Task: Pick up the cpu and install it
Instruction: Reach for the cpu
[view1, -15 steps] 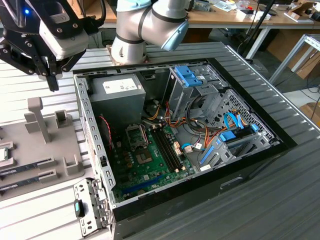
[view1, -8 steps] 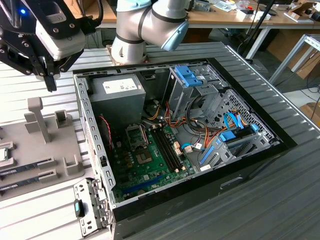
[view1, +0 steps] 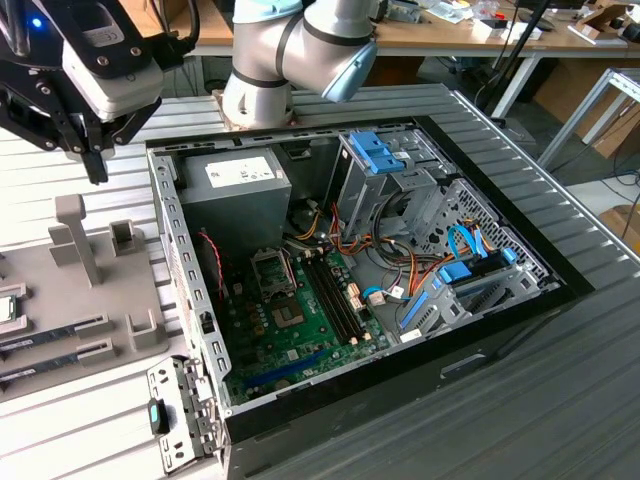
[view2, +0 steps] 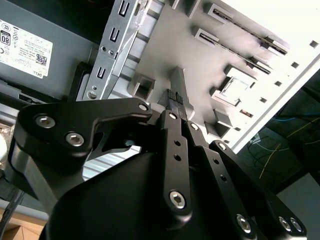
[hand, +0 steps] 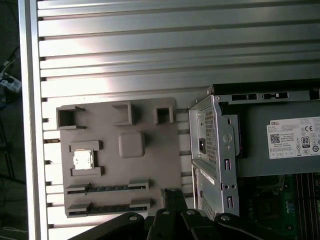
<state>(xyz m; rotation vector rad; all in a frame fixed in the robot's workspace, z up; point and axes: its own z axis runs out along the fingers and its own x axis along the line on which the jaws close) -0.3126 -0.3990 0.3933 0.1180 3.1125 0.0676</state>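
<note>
- Gripper (view2: 175, 97) fingers are pressing together, holding nothing, hanging above the grey parts tray (hand: 150, 167).
- Cpu (hand: 83, 160) is lying flat in its tray recess, apart from the gripper.
- Probably light, stiff and fragile underneath; gripping 2 opposite edges is looking safest.

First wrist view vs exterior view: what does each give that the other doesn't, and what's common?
First wrist view: a straight-down look at the cpu, lying flat in its pocket on the grey tray.
Exterior view: the arm's body, the blue drive cage, the cables inside the case, and the benches behind.
Both: the tray, the two memory sticks, the power supply, the motherboard, and the pincer, shut and empty above the tray.
</note>
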